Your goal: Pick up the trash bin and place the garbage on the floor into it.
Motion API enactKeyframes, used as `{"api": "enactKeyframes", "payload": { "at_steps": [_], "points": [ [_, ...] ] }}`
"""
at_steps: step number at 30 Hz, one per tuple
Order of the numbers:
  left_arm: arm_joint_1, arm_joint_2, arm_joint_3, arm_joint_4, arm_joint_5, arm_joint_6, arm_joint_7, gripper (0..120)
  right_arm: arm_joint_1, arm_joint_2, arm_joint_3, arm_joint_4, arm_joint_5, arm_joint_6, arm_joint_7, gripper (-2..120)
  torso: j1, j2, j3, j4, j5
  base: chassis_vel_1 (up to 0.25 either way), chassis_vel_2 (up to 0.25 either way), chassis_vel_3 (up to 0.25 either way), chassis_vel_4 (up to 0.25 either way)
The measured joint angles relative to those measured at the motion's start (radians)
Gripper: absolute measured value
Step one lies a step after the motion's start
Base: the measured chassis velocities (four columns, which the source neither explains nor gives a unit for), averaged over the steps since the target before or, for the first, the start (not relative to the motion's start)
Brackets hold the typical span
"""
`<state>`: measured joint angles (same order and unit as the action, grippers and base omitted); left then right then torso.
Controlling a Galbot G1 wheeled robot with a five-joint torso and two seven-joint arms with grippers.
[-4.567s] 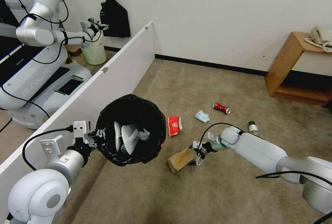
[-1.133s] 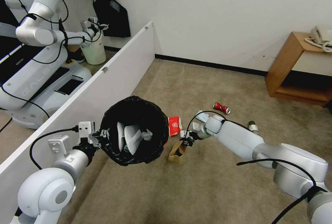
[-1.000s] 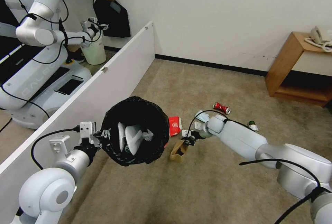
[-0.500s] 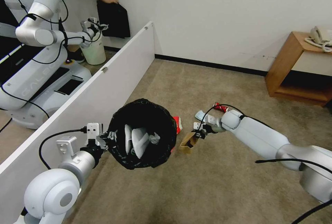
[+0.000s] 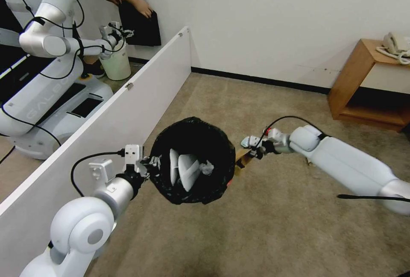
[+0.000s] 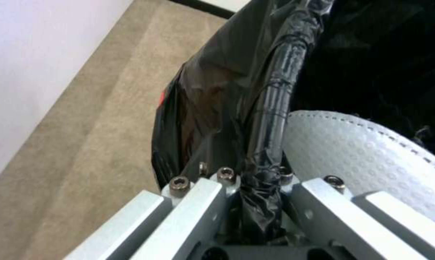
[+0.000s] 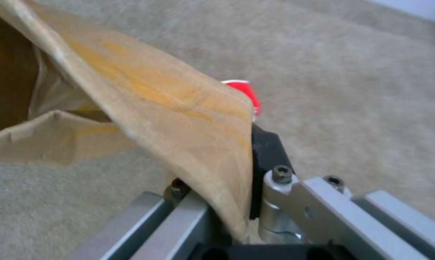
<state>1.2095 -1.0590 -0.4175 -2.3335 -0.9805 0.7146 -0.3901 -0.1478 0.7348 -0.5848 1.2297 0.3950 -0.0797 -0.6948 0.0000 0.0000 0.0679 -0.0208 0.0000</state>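
Head view: left gripper (image 5: pixel 147 166) clamps trash bin (image 5: pixel 193 159) rim; right gripper (image 5: pixel 255 153) pinches paper bag (image 5: pixel 241 158).

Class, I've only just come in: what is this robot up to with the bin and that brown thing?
It is collecting litter off the carpet. The left gripper is clamped on the rim of the trash bin, lined with a black bag and held in the air; white slippers lie inside. The right gripper pinches the brown paper bag, lifted beside the bin's rim, not yet inside.
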Motion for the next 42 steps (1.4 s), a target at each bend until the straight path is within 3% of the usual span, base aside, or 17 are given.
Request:
{"api": "enactKeyframes", "payload": {
  "at_steps": [6, 8, 11, 14, 23, 27, 42],
  "points": [
    [-0.032, 0.016, 0.015, 0.003, -0.037, 0.009, -0.015, 0, -0.07, -0.139, 0.136, 0.146, 0.002, -0.02, 0.03, 0, 0.0, 0.0, 0.0, -0.0004, 0.0002, 0.0, 0.0, 0.0, 0.0],
    [-0.02, 0.021, 0.015, -0.003, -0.038, 0.014, -0.015, 0, -0.108, -0.176, 0.187, 0.179, 0.003, -0.024, 0.039, 0, 0.0, 0.0, 0.0, -0.0002, 0.0001, 0.0, 0.0, 0.0, 0.0],
    [0.053, 0.034, 0.005, -0.034, -0.021, 0.021, -0.005, 0, -0.262, -0.284, 0.332, 0.264, 0.009, -0.027, 0.061, 0, 0.0, 0.0, 0.0, -0.0007, 0.001, 0.0, 0.0, 0.0, 0.0],
    [0.08, 0.041, -0.007, -0.05, -0.011, 0.022, -0.003, 0, -0.297, -0.331, 0.365, 0.298, 0.024, -0.02, 0.082, 0, 0.0, 0.0, 0.0, -0.0006, -0.0003, 0.0, 0.0, 0.0, 0.0],
    [0.082, 0.057, -0.053, -0.074, -0.015, 0.022, -0.016, 0, -0.303, -0.378, 0.389, 0.338, 0.042, -0.005, 0.114, 0, 0.0, 0.0, 0.0, 0.0001, 0.0002, 0.0, 0.0, 0.0, 0.0],
    [0.093, 0.073, -0.08, -0.076, -0.019, 0.022, -0.016, 0, -0.284, -0.41, 0.421, 0.372, 0.101, 0.0, 0.179, 0, 0.0, 0.0, 0.0, 0.0, 0.0, 0.0, 0.0, 0.0, 0.0],
    [0.079, 0.1, -0.056, -0.042, -0.043, 0.022, -0.015, 0, -0.264, -0.444, 0.553, 0.512, 0.202, -0.011, 0.251, 0, 0.0, 0.0, 0.0, 0.0, 0.0001, 0.0, 0.0, 0.0, 0.0]
  ]
}}
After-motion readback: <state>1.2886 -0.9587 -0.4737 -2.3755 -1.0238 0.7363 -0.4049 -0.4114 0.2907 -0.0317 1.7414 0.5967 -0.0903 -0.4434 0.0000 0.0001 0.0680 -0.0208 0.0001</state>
